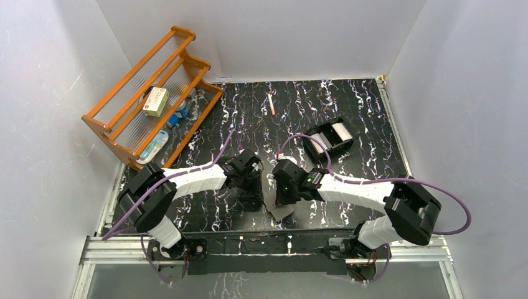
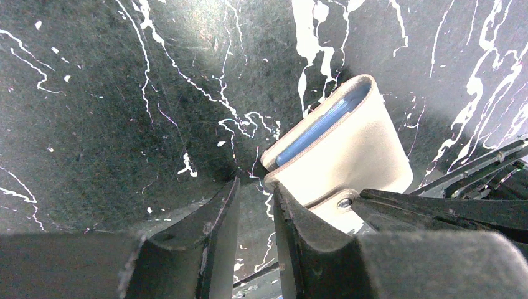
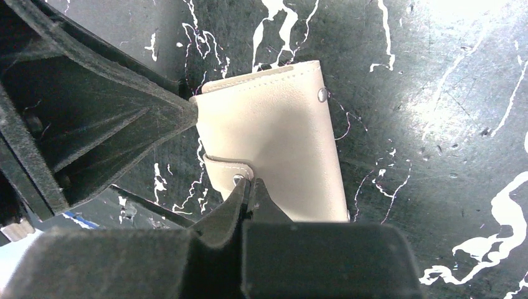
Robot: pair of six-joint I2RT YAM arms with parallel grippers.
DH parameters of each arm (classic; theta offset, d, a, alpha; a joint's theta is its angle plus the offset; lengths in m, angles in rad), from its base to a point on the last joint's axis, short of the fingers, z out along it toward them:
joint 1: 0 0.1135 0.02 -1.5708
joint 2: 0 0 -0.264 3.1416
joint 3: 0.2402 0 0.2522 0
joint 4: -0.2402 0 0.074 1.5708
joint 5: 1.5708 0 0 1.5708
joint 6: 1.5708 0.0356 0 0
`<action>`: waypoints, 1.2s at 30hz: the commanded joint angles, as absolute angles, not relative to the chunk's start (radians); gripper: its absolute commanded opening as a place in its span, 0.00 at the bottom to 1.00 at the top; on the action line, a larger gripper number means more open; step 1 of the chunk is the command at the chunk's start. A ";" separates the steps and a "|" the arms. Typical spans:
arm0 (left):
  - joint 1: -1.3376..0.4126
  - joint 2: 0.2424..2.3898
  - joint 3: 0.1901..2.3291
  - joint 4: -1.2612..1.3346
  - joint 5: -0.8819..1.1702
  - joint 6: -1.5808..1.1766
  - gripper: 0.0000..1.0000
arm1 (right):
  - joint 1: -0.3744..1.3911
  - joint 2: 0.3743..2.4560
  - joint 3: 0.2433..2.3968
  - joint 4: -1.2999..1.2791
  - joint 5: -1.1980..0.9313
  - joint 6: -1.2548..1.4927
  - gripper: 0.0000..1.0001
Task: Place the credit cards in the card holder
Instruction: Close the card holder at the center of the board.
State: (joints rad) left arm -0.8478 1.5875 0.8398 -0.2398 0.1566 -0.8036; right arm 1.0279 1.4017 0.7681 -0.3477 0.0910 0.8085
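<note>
card holder (image 3: 280,137): you will find it on the bench (image 1: 373,112) at the near edge, between the two arms, closed, pale beige outside, its strap with a snap stud folded over the face; in the left wrist view a blue lining shows along its open edge.
left end effector (image 2: 256,187): yours stands partly open, a narrow gap with only bare bench showing between the fingers; nothing is held. its right finger (image 2: 292,224) lies against the card holder's side, and the right wrist view shows a pointed black tip touching the holder's left edge.
right end effector (image 3: 249,185): closed, fingertips together right at the end of the strap by the snap stud. you cannot tell from these views whether the strap is pinched or only touched.
credit cards (image 1: 340,130): white cards lying in the black tray (image 1: 308,147), well apart from the card holder, farther back and to the right of it.
wooden rack (image 1: 180,31): back left corner, leaning at an angle; a cream box (image 1: 155,101) sits on it, with small blue items lower down.
thin stick (image 1: 271,104): lies alone on the bench near the back wall.
</note>
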 commanded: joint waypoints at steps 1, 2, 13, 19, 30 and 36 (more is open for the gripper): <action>-0.853 1.533 0.867 -0.264 0.147 -0.806 0.25 | 1.029 1.408 0.750 -0.343 0.110 0.815 0.00; -0.853 1.528 0.868 -0.264 0.149 -0.809 0.25 | 1.029 1.410 0.750 -0.341 0.110 0.815 0.00; -0.912 1.441 0.842 -0.151 0.236 -0.888 0.22 | 1.029 1.427 0.754 -0.325 0.098 0.814 0.00; -0.935 1.480 0.817 -0.104 0.248 -0.892 0.14 | 1.028 1.433 0.763 -0.328 0.107 0.813 0.00; -0.936 1.561 0.768 -0.053 0.262 -0.885 0.09 | 1.027 1.421 0.764 -0.327 0.116 0.825 0.00; -0.937 1.584 0.752 -0.052 0.232 -0.873 0.09 | 1.026 1.416 0.771 -0.322 0.113 0.826 0.00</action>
State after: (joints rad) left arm -0.9310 1.5658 0.7734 -0.0444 0.2478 -0.8864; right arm 1.0279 1.4155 0.7563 -0.3386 0.0963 0.8158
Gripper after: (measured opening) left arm 0.090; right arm 0.013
